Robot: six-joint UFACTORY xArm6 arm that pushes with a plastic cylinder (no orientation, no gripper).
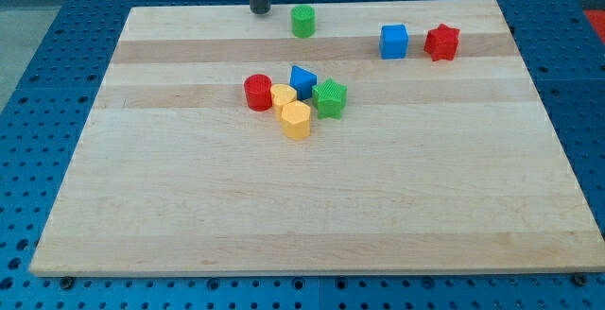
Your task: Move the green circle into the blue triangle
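My tip (259,10) is down on the table (302,206) at the view's top edge, touching nothing; the end effector is a bare rod, nothing to open or close. Green circle (302,21) sits near it, to the tip's right, apart. Blue triangle (302,80) is below the circle, in a cluster with a red cylinder (257,93), 2 yellow blocks (295,119) and a green star (330,98). Blue cube (394,41) and red star (441,42) lie well to the right.
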